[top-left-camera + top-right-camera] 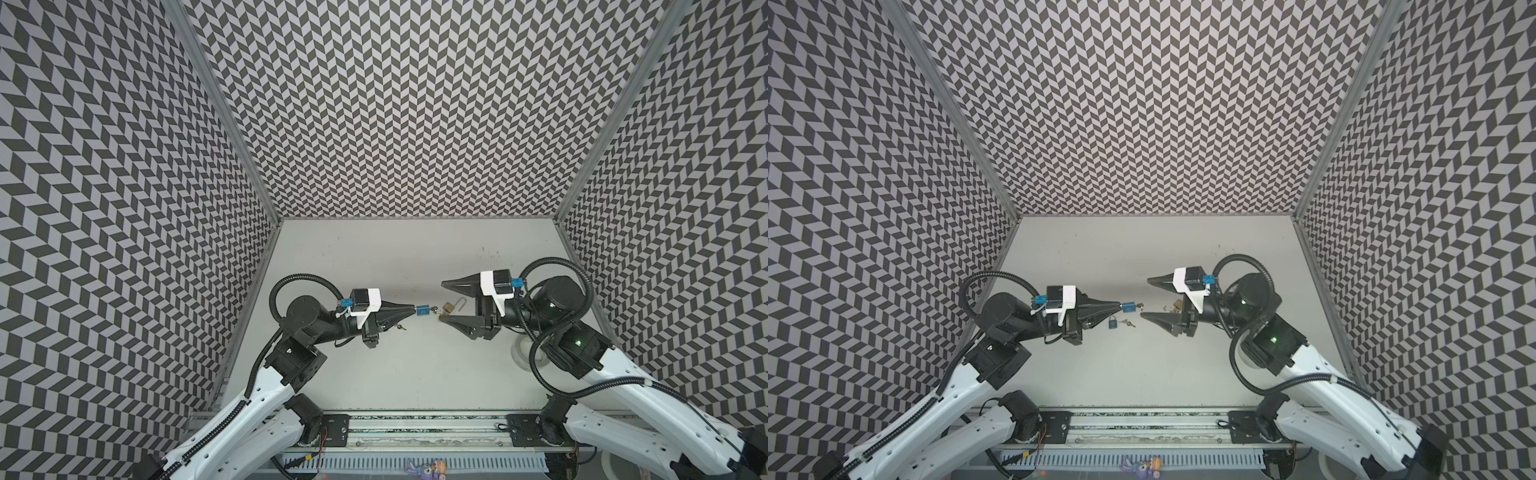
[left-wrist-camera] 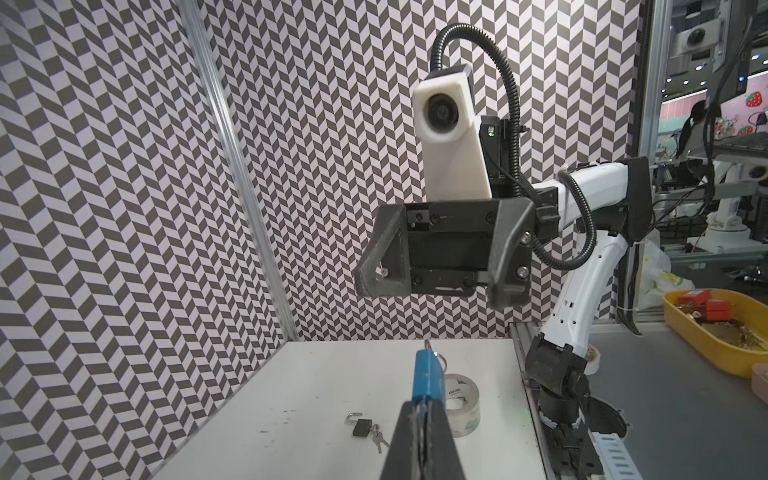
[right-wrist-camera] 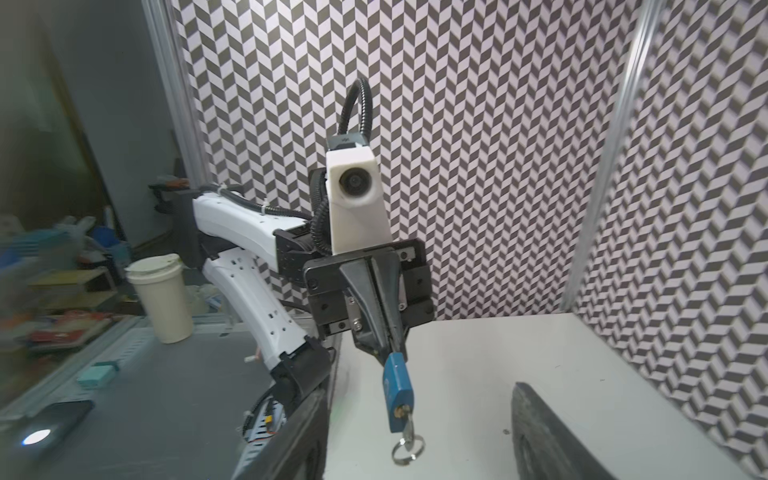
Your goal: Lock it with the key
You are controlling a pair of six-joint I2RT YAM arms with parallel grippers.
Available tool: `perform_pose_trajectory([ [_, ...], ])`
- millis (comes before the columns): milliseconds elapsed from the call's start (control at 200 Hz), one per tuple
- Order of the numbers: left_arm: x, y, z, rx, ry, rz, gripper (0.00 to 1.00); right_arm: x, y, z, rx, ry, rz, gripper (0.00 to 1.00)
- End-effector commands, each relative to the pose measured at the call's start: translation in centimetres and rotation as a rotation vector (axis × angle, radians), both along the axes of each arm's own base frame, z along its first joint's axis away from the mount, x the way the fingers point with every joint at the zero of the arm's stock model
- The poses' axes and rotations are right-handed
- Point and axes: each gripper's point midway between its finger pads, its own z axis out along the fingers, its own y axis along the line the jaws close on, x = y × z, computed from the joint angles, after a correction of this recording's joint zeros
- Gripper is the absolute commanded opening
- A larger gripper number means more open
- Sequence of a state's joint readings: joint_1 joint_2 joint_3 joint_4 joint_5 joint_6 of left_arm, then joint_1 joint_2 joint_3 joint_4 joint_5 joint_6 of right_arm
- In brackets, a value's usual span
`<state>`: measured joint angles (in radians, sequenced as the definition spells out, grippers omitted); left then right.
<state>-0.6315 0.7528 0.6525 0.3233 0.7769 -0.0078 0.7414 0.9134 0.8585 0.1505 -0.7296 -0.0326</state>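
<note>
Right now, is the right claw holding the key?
No, the right gripper is wide open and empty; the key sticks in the blue padlock pinched by the left gripper.

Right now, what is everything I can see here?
held padlock: 1, blue, gripped at one end by the left gripper, above the table
key: 1, silvery with ring, in the held padlock's free end
second padlock: 1, blue, on the table under the left gripper, keys beside it
brass padlock: 1, brass-coloured, shackle open, on the table below the right gripper
tape roll: 1, white, on the table's right side
table: 1, white
left gripper: 1, black, shut on the held padlock
right gripper: 1, black, open, empty
</note>
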Motion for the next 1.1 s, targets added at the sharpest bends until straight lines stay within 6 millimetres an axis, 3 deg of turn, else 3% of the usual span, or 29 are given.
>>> perform_pose_trajectory([
  [0,-0.4,0.3,1.1,-0.041,0.002,-0.027,0.0,-0.7,1.0,0.0,-0.015,0.019,0.094,0.7],
  [135,-0.3,0.2,0.9,-0.026,-0.012,-0.03,0.0,0.1,1.7,-1.2,-0.055,0.06,0.089,0.66],
  [746,0.1,0.1,0.4,-0.005,-0.027,-0.021,0.0,0.1,2.5,-1.4,-0.067,0.114,0.138,0.39],
  [1096,0.2,-0.1,0.3,0.003,-0.025,-0.023,0.0,-0.4,2.7,-1.0,-0.049,0.119,0.169,0.38],
])
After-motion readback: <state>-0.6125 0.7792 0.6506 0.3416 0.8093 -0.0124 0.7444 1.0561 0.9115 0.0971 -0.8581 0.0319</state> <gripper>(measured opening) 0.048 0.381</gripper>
